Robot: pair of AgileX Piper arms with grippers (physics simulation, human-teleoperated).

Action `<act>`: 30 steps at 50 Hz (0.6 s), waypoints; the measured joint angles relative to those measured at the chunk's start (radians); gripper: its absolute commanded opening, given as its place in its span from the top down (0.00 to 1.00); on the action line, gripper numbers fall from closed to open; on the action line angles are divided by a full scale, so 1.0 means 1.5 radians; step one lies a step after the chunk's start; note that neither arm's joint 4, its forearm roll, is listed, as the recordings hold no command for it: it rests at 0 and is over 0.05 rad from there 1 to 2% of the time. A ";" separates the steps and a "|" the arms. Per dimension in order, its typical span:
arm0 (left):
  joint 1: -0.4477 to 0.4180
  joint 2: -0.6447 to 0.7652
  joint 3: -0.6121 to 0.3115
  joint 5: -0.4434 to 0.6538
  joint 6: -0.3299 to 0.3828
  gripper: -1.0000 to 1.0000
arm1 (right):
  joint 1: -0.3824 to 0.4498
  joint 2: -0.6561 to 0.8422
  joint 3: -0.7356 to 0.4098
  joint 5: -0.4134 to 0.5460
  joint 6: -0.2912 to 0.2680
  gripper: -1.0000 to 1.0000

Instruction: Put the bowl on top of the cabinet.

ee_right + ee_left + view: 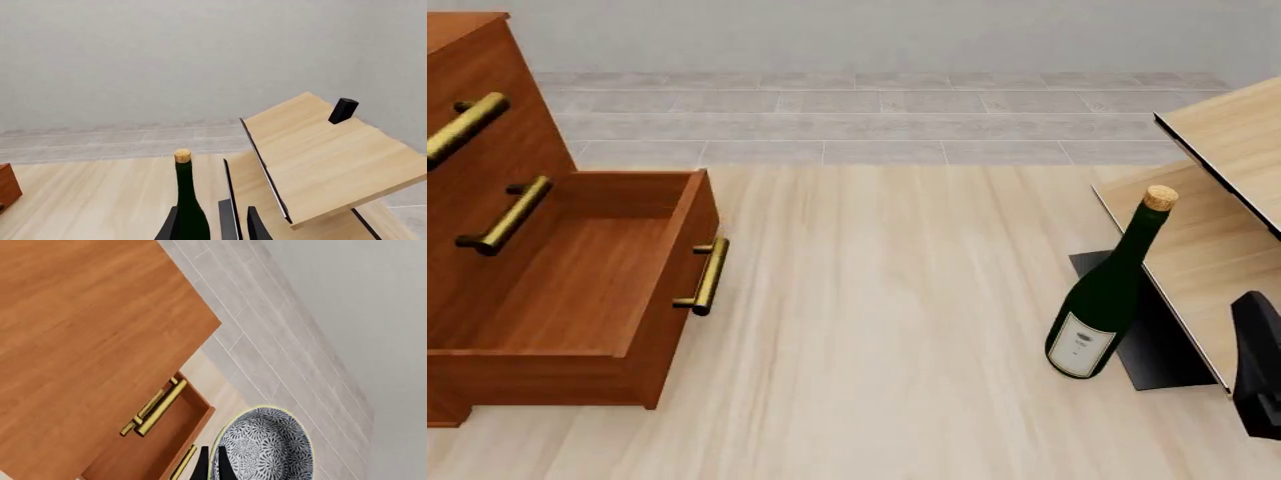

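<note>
In the left wrist view my left gripper [213, 467] is shut on the rim of the blue-grey speckled bowl [267, 445], one finger inside it and one outside. The bowl hangs past the corner of the reddish-brown cabinet [87, 330], whose flat top fills the left part of that view. One drawer [153, 450] with a brass bar handle [153, 412] stands pulled out just below. In the front view the cabinet [541, 140] is at the far left; neither the bowl nor the left gripper shows there. My right gripper [213, 230] is open, with nothing held.
A dark green wine bottle [1108, 300] with a cork stands upright at the right, just ahead of the right gripper's fingers. Behind it leans a pale light-wood rack [1228, 220] on a black base. The right arm [1261, 375] sits at the right edge. The open drawer [574, 270] juts out over the table.
</note>
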 measured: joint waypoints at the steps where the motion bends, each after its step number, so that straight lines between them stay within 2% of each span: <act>1: 0.011 0.002 -0.003 0.000 0.000 1.00 | 0.000 0.000 0.000 0.000 0.000 0.00; 18: 0.158 0.038 -0.034 0.000 0.001 1.00 | 0.000 0.000 -0.001 0.000 0.002 0.00; 30: 0.233 0.068 -0.033 0.000 0.009 1.00 | -0.001 0.000 -0.001 -0.001 0.004 0.00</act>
